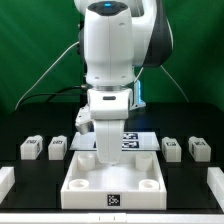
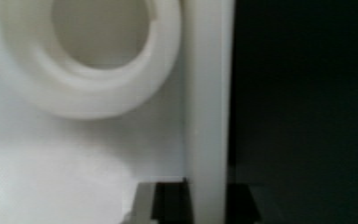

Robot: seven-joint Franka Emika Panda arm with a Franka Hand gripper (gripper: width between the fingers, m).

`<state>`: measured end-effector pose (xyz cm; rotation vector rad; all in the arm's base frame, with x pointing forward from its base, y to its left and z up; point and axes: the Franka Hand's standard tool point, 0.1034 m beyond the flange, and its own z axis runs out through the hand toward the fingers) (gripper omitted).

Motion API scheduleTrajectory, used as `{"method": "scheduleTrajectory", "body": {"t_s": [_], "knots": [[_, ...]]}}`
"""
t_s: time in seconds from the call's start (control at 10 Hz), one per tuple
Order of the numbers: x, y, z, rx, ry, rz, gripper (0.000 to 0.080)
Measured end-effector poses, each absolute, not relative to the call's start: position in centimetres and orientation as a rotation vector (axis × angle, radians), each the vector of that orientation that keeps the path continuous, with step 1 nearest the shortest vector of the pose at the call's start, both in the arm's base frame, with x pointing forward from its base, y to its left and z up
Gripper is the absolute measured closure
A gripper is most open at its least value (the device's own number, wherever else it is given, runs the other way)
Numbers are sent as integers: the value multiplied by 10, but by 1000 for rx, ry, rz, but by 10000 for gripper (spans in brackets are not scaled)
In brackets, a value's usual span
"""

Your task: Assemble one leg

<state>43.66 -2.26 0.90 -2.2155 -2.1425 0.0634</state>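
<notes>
From where I stand the job looks barely begun: the front sockets of the white tray-like part (image 1: 85,186) are empty. The nearest leg (image 1: 57,147), a small white block with black-and-white tags, lies loose on the dark surface (image 1: 30,178) just off the tray's far corner on the exterior view's left, among others alike. The gripper (image 1: 104,148) hangs low over the middle of the tray's far edge, between two round sockets (image 2: 87,97); I cannot tell whether it is parted or closed on the tray's wall.

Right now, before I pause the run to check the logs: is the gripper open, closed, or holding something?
Gripper: cannot be told. It sits low over the tray, and neither view shows clearly whether its jaws are closed on the tray's wall.
</notes>
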Motion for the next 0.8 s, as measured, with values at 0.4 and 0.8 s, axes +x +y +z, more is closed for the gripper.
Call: {"method": "scheduleTrajectory", "body": {"t_s": [0.4, 0.8], "knots": [[438, -23, 9, -2218, -2145, 58, 738], [452, 2, 9, -2219, -2146, 24, 738]]}}
